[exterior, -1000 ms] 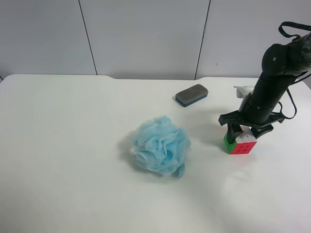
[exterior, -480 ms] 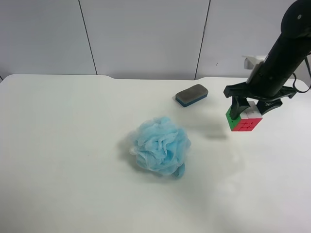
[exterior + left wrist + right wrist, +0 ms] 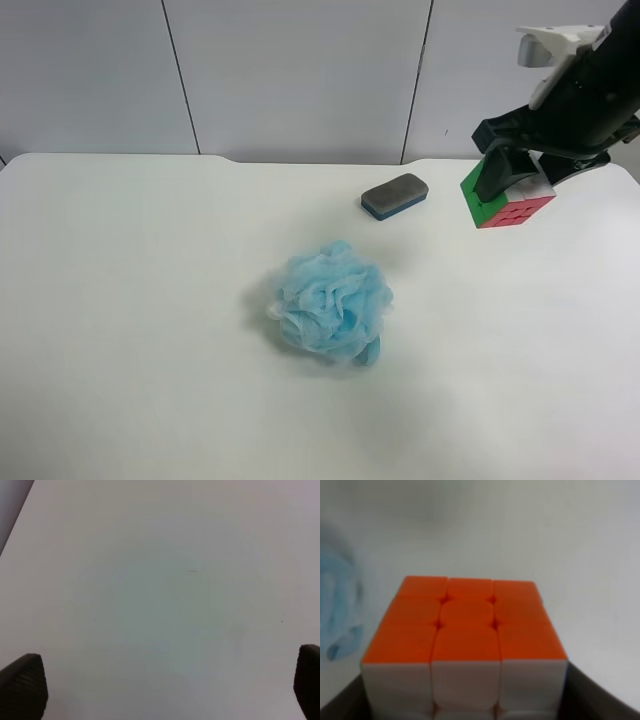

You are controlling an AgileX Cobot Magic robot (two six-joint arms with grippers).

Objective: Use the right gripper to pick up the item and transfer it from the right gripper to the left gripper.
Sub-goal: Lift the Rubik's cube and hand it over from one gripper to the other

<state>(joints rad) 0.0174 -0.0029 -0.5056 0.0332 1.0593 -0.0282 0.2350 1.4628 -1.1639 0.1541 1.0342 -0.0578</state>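
Puzzle cube (image 3: 505,197) is up off the table (image 3: 140,300), clamped in the right tool (image 3: 524,172) at the exterior high view's right. Green and red faces show there, and the right wrist view catches orange above white. Blue bath sponge (image 3: 332,300) sits mid-table, with the grey-and-blue eraser (image 3: 394,195) behind it, nearer the cube. Left tool (image 3: 165,687) hangs over the table, fingers spread wide apart.
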